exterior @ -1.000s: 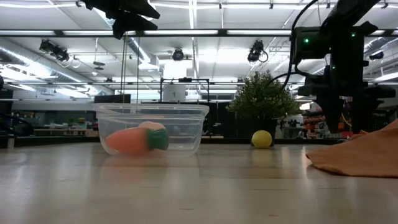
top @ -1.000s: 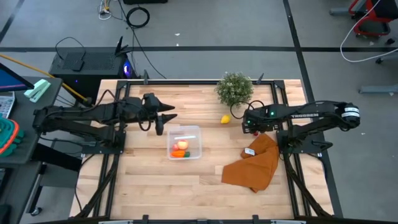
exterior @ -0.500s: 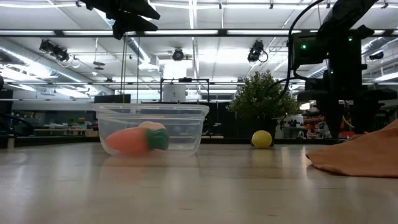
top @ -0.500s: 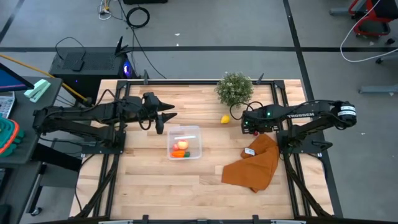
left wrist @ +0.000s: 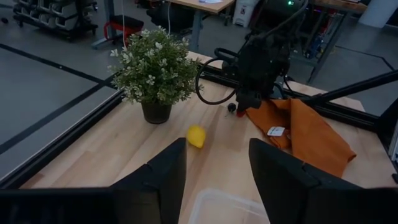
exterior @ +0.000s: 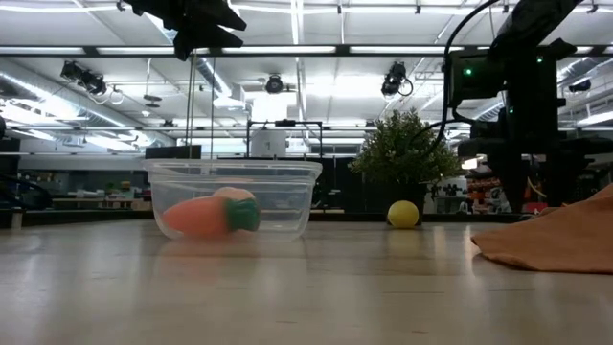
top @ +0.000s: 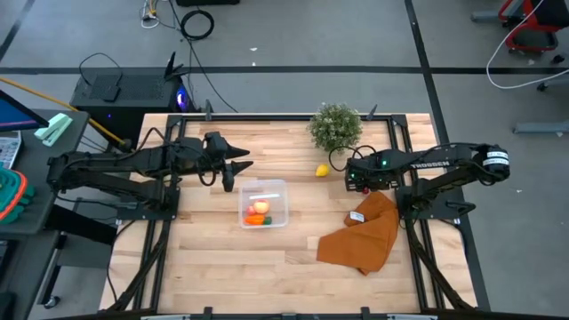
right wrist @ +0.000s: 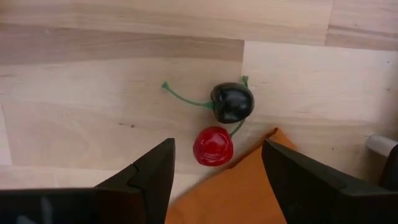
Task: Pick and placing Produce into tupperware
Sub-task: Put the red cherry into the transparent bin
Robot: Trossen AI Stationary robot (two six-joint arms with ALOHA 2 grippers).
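1. Jaws of my right gripper (right wrist: 214, 180) stand apart and empty, hanging over the cherries (right wrist: 221, 127), a red one and a dark one joined by green stems, lying on the desk (top: 213, 253) against the edge of the orange cloth (top: 364, 236)

2. To do this pick well, I judge I should come straight down so both fruits sit between my fingers, keep the cloth out of the pinch, and close gently, since small round pieces may squirt away

3. From the desk centre, the clear tupperware (top: 265, 204) sits just toward 9 o'clock, carrot (top: 257, 220) and apple (top: 260, 207) already inside; the lemon (top: 322, 170) waits at 1 o'clock beside the potted plant (top: 335, 126)

4. My left gripper (top: 238, 169) hovers at 10 o'clock of the tupperware, jaws apart, holding nothing

5. From above, my right arm mostly covers the cherries; from desk level they do not show. My right fingertips are just a little above the desk. The white tag (top: 357, 217) on the cloth is too small to read
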